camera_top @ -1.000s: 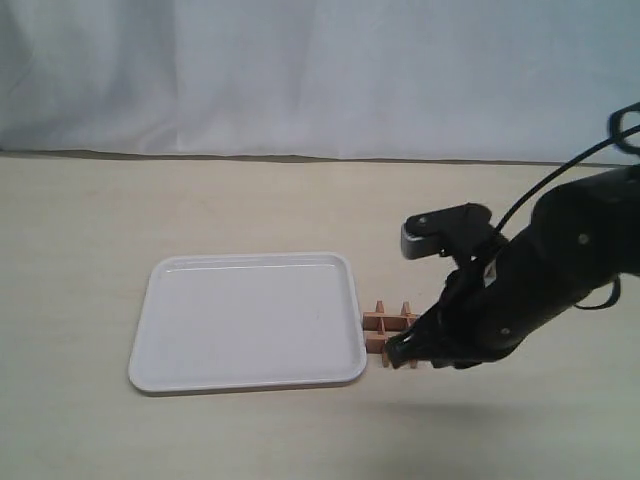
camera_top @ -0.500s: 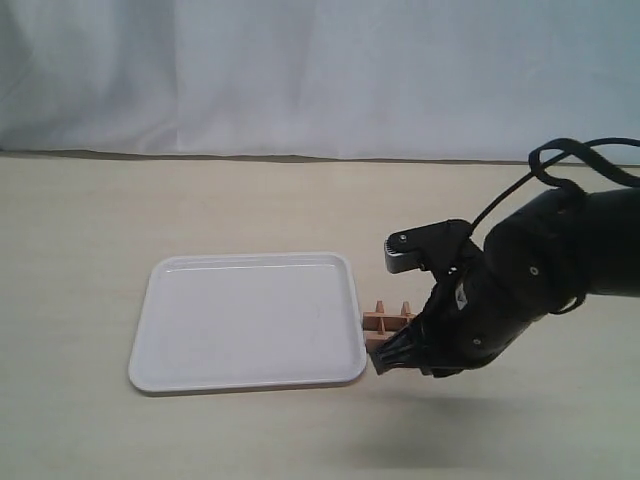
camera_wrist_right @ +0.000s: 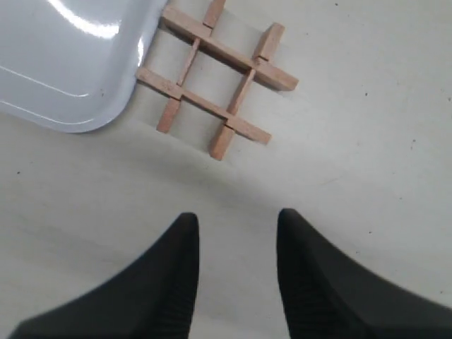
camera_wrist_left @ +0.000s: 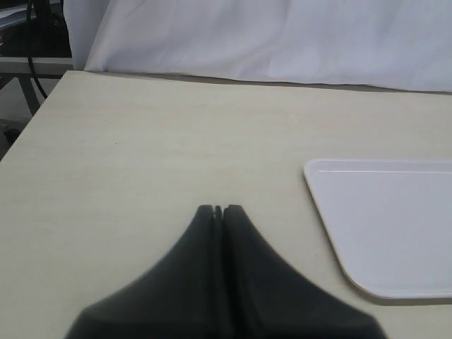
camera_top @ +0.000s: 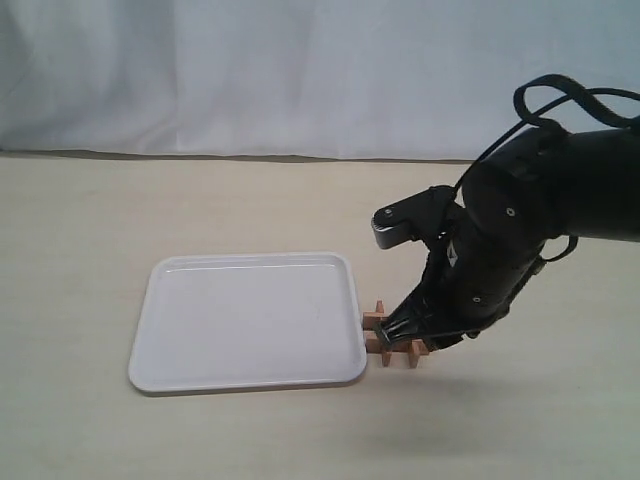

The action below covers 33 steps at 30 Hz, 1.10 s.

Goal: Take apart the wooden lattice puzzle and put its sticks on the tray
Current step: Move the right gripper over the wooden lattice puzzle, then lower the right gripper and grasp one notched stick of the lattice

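Puzzle [camera_wrist_right: 220, 46] lies flat and whole on the counter [camera_top: 90, 210], all four sticks locked. It sits in the near half, a little right of the middle. Two stick ends touch, or nearly touch, the rim of the tray [camera_top: 250, 320] at its near right corner. Your right hand [camera_wrist_right: 236, 219] is released and empty, hanging low over the puzzle's right side. The wrist view puts the lattice straight ahead of the fingertips, not between them. Its sticks run skew to the gap between the fingers, so I judge you'll need a wrist turn to square up on one stick. Your left hand [camera_wrist_left: 219, 210] is clenched on nothing, beyond the tray's other side, so the right is the nearer one
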Available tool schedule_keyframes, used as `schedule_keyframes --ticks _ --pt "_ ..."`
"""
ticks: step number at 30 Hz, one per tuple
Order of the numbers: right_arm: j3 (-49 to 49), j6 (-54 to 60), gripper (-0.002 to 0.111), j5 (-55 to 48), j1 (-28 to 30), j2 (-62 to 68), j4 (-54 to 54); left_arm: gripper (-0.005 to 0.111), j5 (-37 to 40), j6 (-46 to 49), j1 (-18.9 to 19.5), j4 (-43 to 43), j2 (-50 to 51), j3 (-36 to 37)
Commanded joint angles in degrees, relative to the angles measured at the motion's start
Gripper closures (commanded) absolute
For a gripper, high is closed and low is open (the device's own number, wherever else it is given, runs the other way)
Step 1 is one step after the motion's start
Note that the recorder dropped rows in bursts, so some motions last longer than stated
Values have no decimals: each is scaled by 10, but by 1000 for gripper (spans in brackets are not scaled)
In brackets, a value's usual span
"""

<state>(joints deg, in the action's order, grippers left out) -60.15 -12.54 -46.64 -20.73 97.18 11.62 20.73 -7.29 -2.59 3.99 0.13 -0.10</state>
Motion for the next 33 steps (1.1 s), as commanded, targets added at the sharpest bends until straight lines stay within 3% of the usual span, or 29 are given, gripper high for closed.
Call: schedule_keyframes --ticks 1,8,21,33 --pt "0 -54 72 -8 -1 1 -4 107 -7 -3 -1 -1 -1 1" --pt "26 -65 72 30 -1 1 27 107 -7 -3 -1 -1 -1 1" --pt "22 263 73 1 -1 1 86 107 -5 -3 -1 0 -1 1" --pt "22 492 73 35 1 40 37 107 -5 -3 -1 0 -1 1"
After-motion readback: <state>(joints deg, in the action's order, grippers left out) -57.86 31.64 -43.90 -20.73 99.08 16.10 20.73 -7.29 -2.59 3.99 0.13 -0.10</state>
